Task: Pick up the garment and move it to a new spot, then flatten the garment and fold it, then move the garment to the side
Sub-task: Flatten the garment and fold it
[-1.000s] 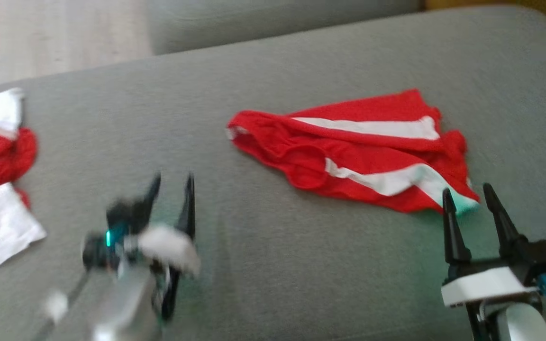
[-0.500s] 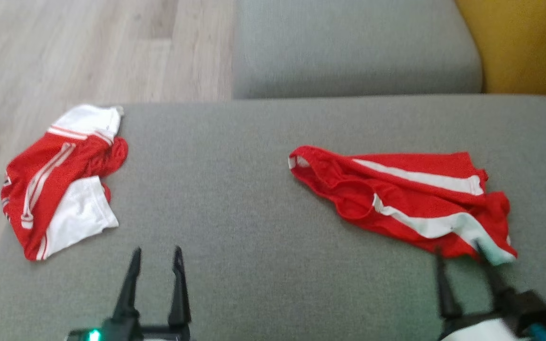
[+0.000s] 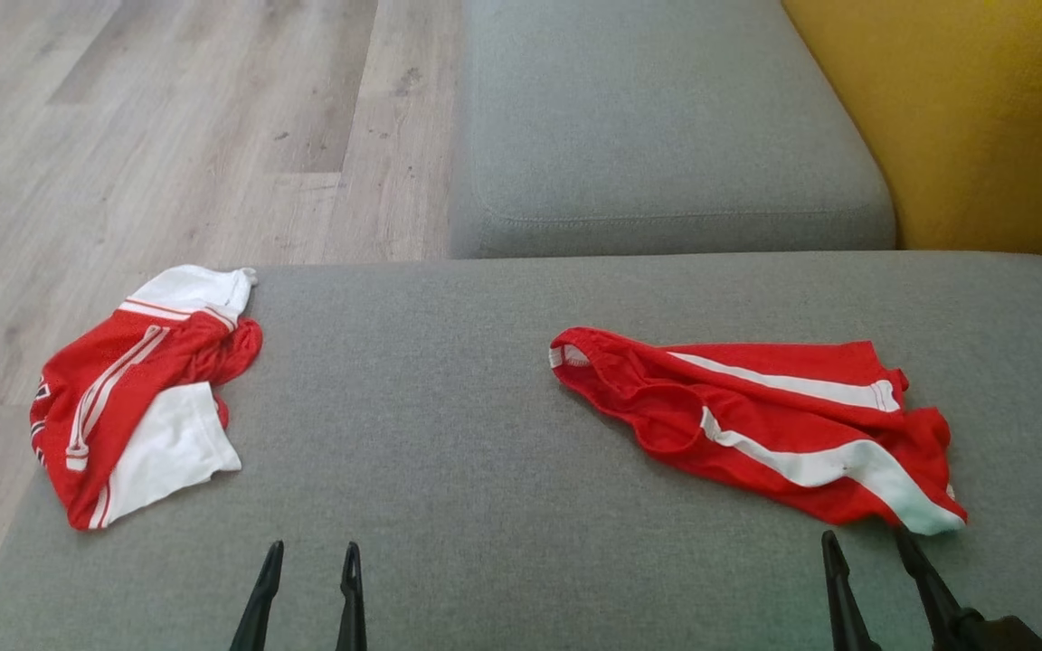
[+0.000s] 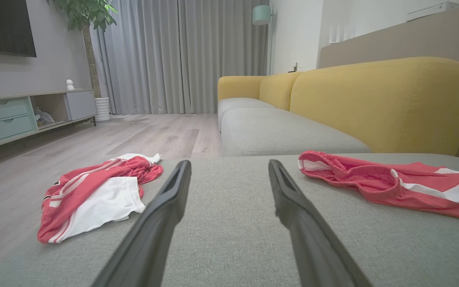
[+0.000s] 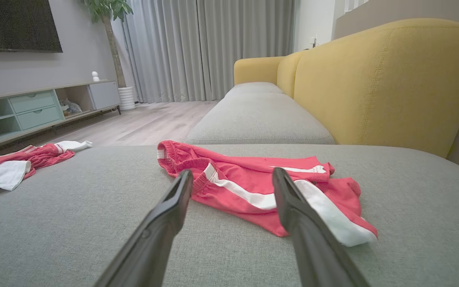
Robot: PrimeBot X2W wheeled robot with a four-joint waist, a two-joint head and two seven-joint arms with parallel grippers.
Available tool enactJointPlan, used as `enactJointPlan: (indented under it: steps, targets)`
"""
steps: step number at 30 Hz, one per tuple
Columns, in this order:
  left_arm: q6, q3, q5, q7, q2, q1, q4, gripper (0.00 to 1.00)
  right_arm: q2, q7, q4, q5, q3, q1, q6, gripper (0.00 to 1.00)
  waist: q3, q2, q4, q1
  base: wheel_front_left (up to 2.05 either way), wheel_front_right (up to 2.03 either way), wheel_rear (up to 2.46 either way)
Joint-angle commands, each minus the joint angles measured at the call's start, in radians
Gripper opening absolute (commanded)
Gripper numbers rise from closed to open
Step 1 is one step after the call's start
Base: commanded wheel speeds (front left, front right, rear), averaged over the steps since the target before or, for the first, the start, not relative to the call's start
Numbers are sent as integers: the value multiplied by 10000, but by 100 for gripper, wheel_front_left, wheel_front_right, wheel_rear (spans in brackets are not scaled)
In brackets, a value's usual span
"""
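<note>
On a grey sofa cushion (image 3: 485, 506) lie red shorts (image 3: 756, 425) and, well apart, a jersey (image 3: 123, 398); left claw (image 3: 313, 547) and right claw (image 3: 866, 536) hover open, empty.

Red white-striped shorts (image 3: 756, 425) are laid rumpled near the right edge of the cushion (image 3: 449, 506); a red-and-white jersey (image 3: 137, 398) is bunched at its left edge.

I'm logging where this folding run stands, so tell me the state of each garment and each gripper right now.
Left gripper: open, empty, over the grey seat.
Right gripper: open, empty, just short of the shorts.
Red shorts: lying rumpled on the seat, not held.
Red and white shirt: bunched up at the seat's left edge, not held.
</note>
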Motion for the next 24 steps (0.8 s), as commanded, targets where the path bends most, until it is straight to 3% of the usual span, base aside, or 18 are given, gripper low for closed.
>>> enactJointPlan:
  steps: [1, 24]
  targets:
    - [-54, 374, 122, -95, -72, -391, -226, 100, -139, -109, -299, 82, 239, -362, 67, 100, -48, 0, -10, 1, 0, 0, 0]
    - [115, 142, 153, -95, -73, -405, 138, 100, -139, -109, -294, 13, 213, -550, 67, 100, 140, 0, -260, 1, 0, 0, 0]
